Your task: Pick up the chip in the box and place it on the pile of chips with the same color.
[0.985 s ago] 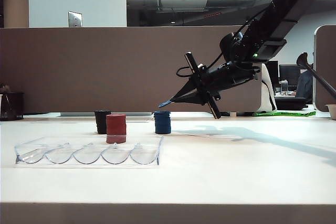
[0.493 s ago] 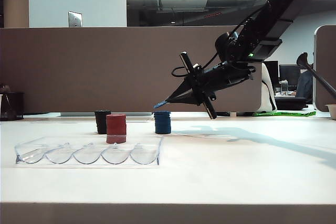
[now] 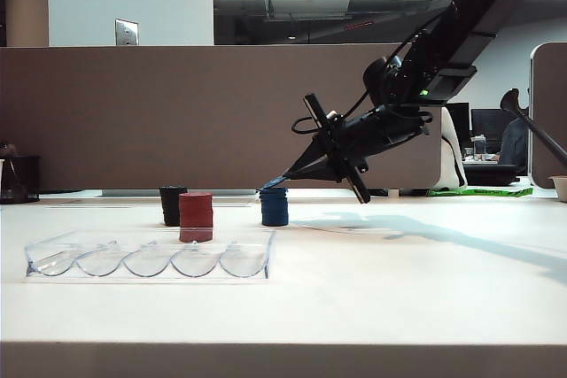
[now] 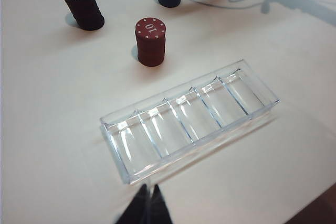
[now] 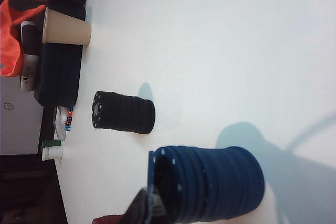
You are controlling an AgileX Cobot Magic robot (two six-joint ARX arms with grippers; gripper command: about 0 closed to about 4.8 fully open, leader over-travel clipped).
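A: What lay nearest the worktop's (image 3: 399,307) front edge?

B: The box (image 3: 151,256), slots vacant, toward the left; bare worktop stretched right of it. The left gripper (image 4: 148,209) hovered just before it, fingers pressed together on nothing.

A: And farther back?

B: The red stack (image 3: 196,216) just behind the box, then the black stack (image 3: 172,205) and the pile of chips (image 3: 275,207), well short of the far edge.

A: The right arm?

B: It slanted down from upper right. The right gripper (image 3: 282,180) pinched the chip (image 5: 153,181), tilted at the pile's top rim.
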